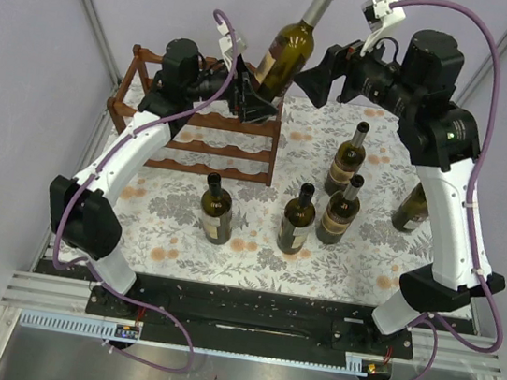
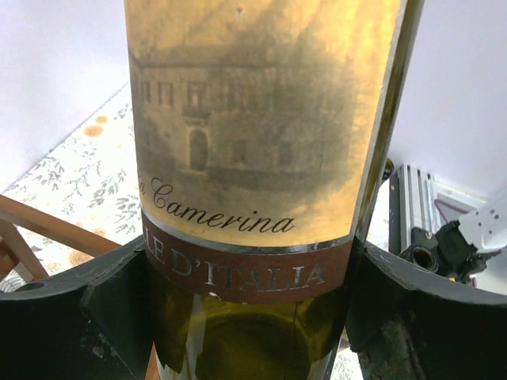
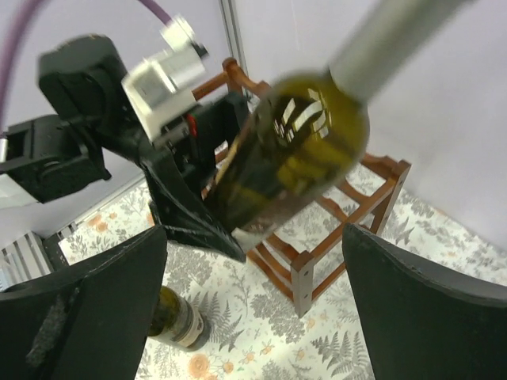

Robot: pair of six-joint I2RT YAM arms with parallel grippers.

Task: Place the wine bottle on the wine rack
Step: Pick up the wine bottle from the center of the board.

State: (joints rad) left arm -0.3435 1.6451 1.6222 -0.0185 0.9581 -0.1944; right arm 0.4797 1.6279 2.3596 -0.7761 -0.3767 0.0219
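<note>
A green wine bottle (image 1: 287, 48) with a yellow label hangs tilted in the air above the wine rack (image 1: 213, 142), neck pointing up and to the right. My left gripper (image 1: 253, 95) is shut on its lower body; in the left wrist view both fingers press the glass (image 2: 253, 158) just below the label. My right gripper (image 1: 312, 75) stands open just right of the bottle, touching nothing. In the right wrist view the bottle (image 3: 293, 150) shows beyond the open right gripper (image 3: 253, 269), with the reddish-brown rack (image 3: 348, 198) under it.
Several bottles stand upright on the floral tablecloth (image 1: 173, 226): one in front of the rack (image 1: 216, 208), one at centre (image 1: 298, 218), two to its right (image 1: 339, 210) (image 1: 346, 159). Another bottle (image 1: 412, 208) is half hidden behind the right arm.
</note>
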